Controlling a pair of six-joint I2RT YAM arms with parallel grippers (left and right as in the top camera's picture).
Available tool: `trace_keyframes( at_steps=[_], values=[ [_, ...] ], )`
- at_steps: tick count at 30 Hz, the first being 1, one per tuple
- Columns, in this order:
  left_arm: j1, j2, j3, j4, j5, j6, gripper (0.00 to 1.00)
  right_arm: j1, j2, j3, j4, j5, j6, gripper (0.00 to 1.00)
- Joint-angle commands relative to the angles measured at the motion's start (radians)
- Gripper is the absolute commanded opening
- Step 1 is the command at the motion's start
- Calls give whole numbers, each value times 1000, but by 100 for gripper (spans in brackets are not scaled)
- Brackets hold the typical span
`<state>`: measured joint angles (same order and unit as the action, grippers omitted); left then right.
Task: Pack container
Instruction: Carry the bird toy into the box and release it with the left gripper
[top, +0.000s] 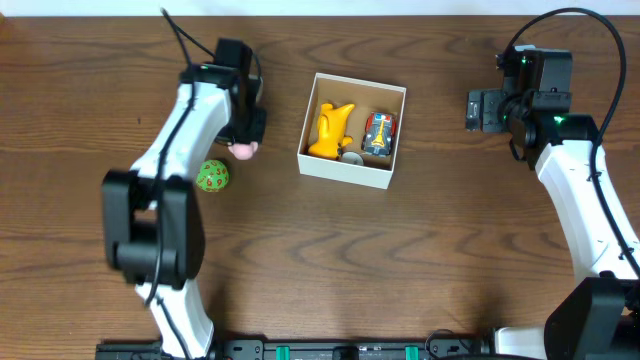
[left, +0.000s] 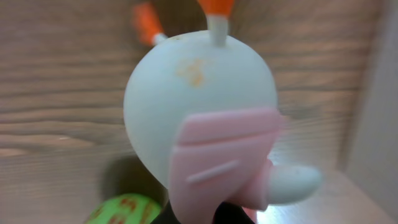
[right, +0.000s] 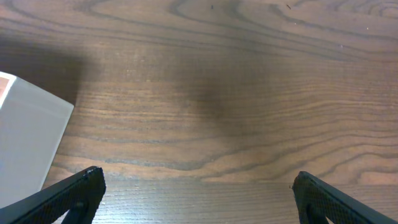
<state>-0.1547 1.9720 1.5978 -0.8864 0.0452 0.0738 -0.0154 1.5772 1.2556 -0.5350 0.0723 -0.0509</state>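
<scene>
Clamping the left tool (top: 245, 138) on a white-and-pink toy (left: 205, 124) left of the container (top: 345, 170) — sitting on the worktop (top: 400, 260), yellow toy (top: 330, 130) and toy car (top: 379, 134) inside — and holding the right tool (top: 476, 110) spread wide beyond it.

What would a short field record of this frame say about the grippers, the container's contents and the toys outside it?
left gripper: shut on the white-and-pink toy, left of the container
right gripper: open, empty, over the table right of the container
container: upright, open top
inside container: yellow toy, red toy car, small grey item I cannot identify
outside container: green ball on the table, near the held toy
held toy off the table: yes
</scene>
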Motion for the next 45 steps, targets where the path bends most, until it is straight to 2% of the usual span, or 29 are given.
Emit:
trace_keyframes(
  at_steps=[1,8,16,21,29,39,43,44,45],
  values=[
    [-4,-146,45,6,-8,-35,8,-4,-8,14,-1,6,17,99],
    [-101,-301,45,26,147,-42,6,-4,-8,14,-1,6,17,99],
    [-335,-297,44,129,150,-48,6,-4,-8,14,-1,6,17,99],
    [-425,-262,44,182,120,-79,6,-4,-8,14,-1,6,17,99],
    [-444,-143,44,215,23,-187,6,-4,-8,14,-1,6,17,99],
    [-444,-35,44,288,-14,-191,7,-4,-8,14,-1,6,17,99],
    [-444,-28,44,291,-14,-191,22,-4,-8,14,-1,6,17,99],
    [-444,-28,44,291,-14,-191,29,-4,-8,14,-1,6,17,99],
    [-444,-28,44,291,-14,-191,41,-4,-8,14,-1,6,17,99]
  ],
)
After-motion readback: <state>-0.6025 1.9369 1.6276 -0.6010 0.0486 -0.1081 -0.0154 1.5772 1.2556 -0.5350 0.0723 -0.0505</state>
